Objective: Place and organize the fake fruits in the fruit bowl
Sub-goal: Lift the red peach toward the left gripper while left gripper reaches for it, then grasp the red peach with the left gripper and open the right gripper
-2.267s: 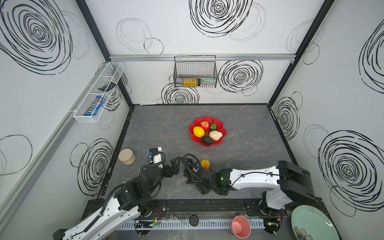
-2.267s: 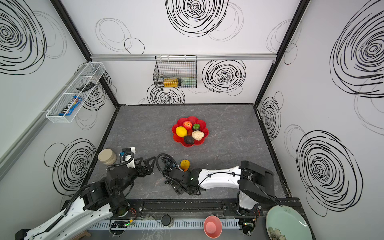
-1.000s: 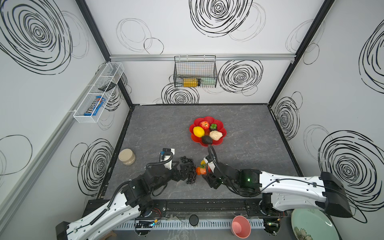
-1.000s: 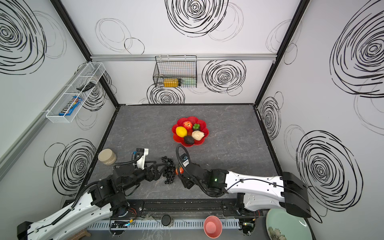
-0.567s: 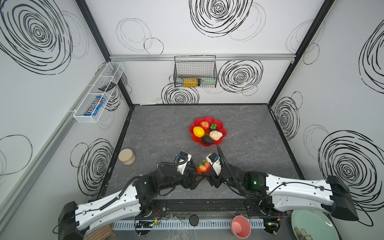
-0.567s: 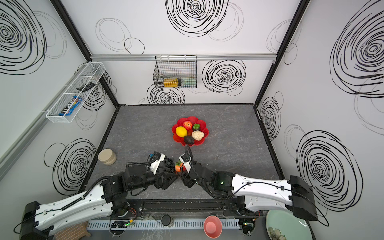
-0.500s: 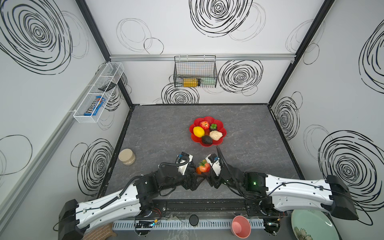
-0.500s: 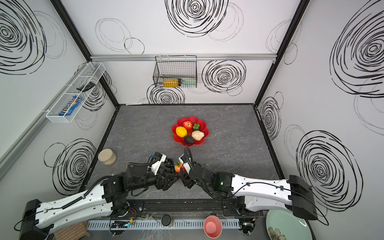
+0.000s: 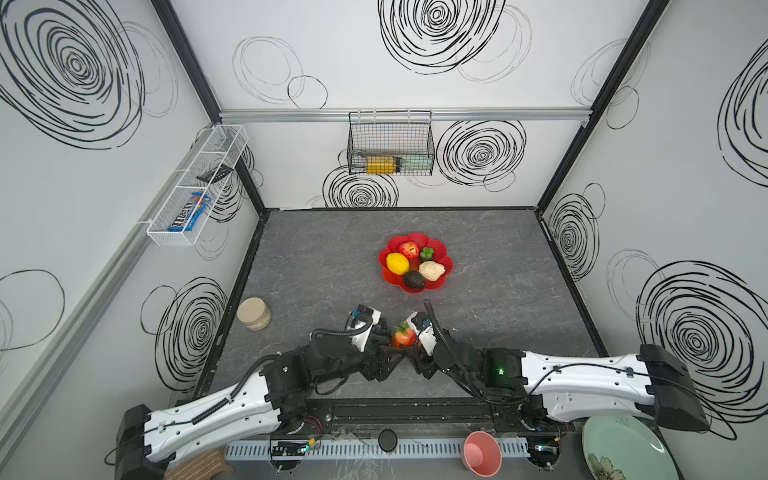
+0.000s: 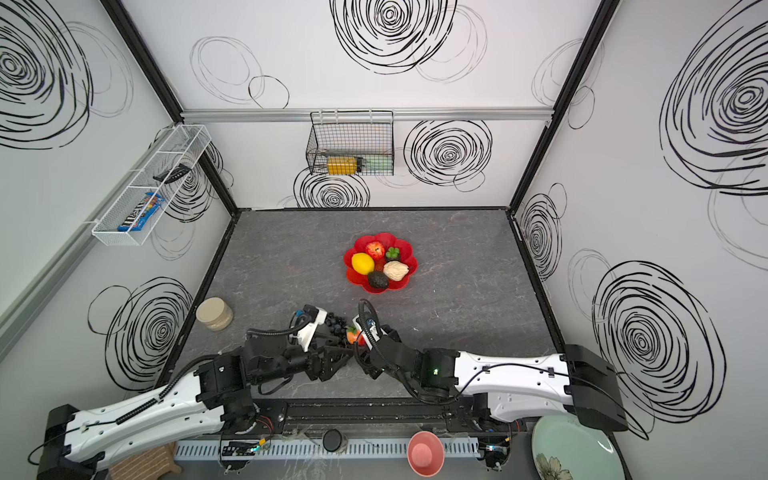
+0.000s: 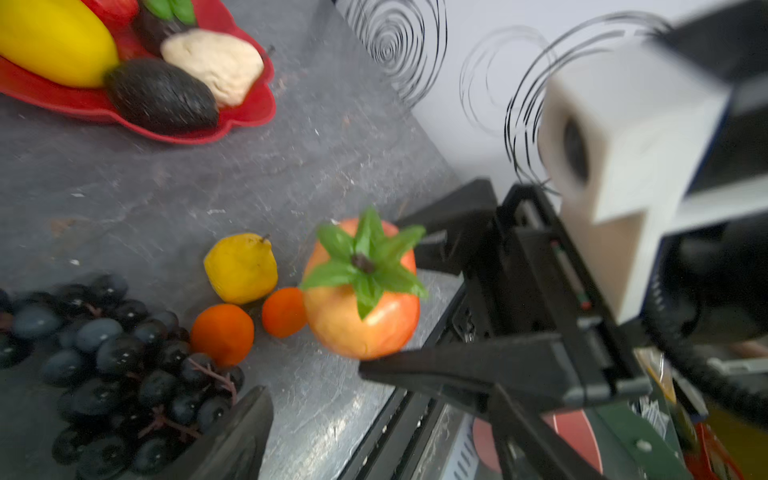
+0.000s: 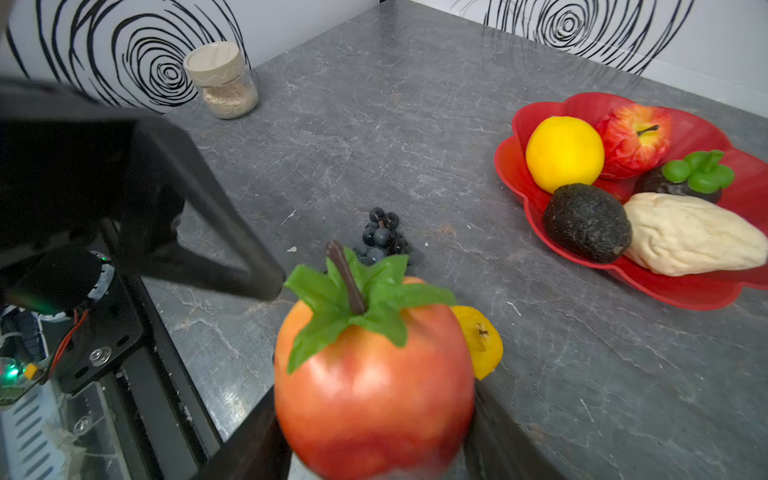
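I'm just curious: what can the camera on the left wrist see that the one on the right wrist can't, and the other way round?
Only the left wrist view shows the two tiny oranges beside the small lemon. It also shows the right gripper from outside, clamped on the red-orange leafy-topped fruit.

Only the right wrist view shows the lidded jar.

Both show that held fruit, the small lemon, the dark grape bunch, and the red fruit bowl with the avocado and cream wrinkled fruit.
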You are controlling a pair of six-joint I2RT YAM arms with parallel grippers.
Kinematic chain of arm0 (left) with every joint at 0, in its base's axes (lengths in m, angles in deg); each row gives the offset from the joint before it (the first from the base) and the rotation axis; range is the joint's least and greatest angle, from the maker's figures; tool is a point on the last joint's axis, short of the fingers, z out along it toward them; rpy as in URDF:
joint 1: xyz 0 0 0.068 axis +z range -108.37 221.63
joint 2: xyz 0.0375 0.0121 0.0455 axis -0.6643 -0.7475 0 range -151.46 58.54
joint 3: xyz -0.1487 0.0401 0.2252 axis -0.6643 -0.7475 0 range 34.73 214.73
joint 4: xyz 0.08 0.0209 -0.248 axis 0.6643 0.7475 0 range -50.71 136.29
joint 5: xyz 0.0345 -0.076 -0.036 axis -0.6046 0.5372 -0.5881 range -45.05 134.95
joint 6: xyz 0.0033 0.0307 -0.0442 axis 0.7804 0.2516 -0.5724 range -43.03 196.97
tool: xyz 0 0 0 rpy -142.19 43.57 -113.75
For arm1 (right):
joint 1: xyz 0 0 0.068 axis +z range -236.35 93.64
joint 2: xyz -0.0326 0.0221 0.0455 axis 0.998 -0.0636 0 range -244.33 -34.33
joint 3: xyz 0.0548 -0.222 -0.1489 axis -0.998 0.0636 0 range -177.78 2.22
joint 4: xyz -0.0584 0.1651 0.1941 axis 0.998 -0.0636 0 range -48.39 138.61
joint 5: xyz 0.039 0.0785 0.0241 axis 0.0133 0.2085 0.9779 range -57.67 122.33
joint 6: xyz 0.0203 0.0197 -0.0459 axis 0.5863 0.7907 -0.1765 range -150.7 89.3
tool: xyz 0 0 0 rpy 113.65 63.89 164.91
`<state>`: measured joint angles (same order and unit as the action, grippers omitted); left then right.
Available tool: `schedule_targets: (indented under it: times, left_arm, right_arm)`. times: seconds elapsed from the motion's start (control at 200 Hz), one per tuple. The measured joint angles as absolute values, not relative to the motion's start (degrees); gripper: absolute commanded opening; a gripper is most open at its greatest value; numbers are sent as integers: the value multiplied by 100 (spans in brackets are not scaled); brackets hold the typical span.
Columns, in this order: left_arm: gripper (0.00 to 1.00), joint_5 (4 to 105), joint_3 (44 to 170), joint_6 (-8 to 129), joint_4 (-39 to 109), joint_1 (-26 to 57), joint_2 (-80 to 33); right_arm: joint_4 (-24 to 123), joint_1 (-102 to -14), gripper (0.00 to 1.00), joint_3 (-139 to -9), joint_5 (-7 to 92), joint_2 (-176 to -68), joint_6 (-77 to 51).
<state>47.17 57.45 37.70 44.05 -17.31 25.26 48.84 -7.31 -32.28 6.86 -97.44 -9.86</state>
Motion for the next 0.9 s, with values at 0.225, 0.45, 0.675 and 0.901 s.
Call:
schedule_targets:
  times: [0.225, 0.45, 0.675, 0.901]
  left_arm:
    - [87, 4695, 5745, 3681, 4186, -1233, 2952]
    - [86, 5031, 5798, 3709, 4180, -1277, 2244]
    - [82, 5202, 5933, 3757, 4214, -1467, 1765]
    - [75, 5313, 6005, 3762, 4228, -1502, 1459]
  right_arm:
    - [4930, -644, 63, -3034, 806, -9580, -1073]
    - [5002, -617, 63, -3020, 917, -9552, -1187]
    - [5078, -539, 63, -3020, 865, -9689, -1270]
    - [5085, -368, 63, -3053, 603, -9858, -1281]
